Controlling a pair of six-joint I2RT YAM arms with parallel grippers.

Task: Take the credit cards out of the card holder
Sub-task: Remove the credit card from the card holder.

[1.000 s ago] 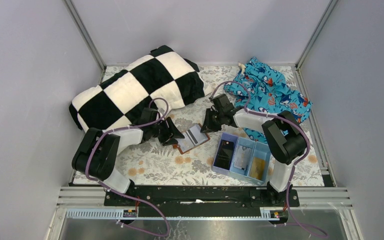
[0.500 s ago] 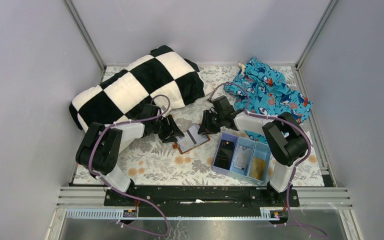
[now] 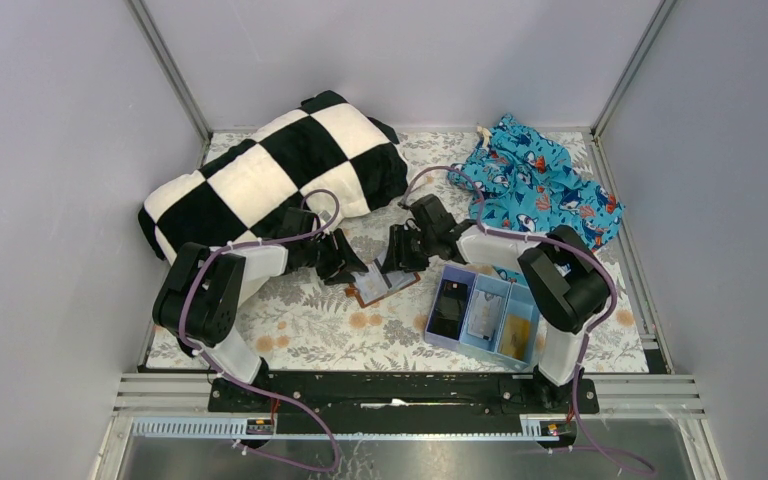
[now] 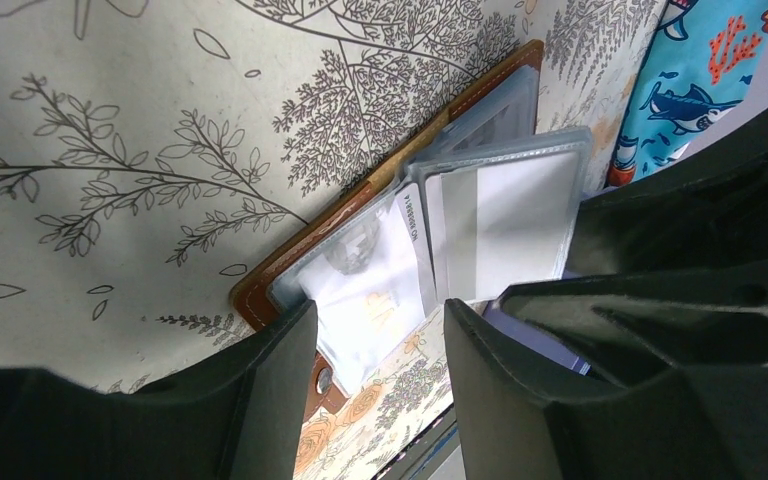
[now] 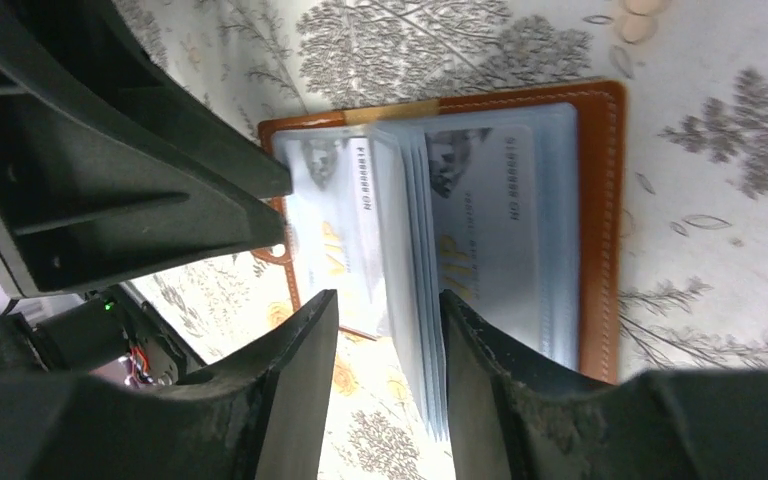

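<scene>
Now my right gripper stands partly open with nothing pinched: the fan of clear sleeves runs down into the gap between its fingers, and I cannot tell whether either finger touches it. My left gripper is about half open and holds nothing; its tips sit over the near corner of the holder, at 9 o'clock from my right wrist. To do this step well, I judge the left should press the leather flat so the holder cannot lift or slide. The right should then close on one card's bare edge, not on the slippery sleeve, and draw it straight out along the pocket's mouth. Pinching several sleeves at once would likely drag the whole holder. It lies open and flat in the middle of the table, brown leather with a stitched rim. It carries pale cards with gold lettering, showing through the plastic on both sides of the fan. At 4 o'clock from it sits the tray, with a black item, a pale card and an orange-gold card, one to each compartment.
</scene>
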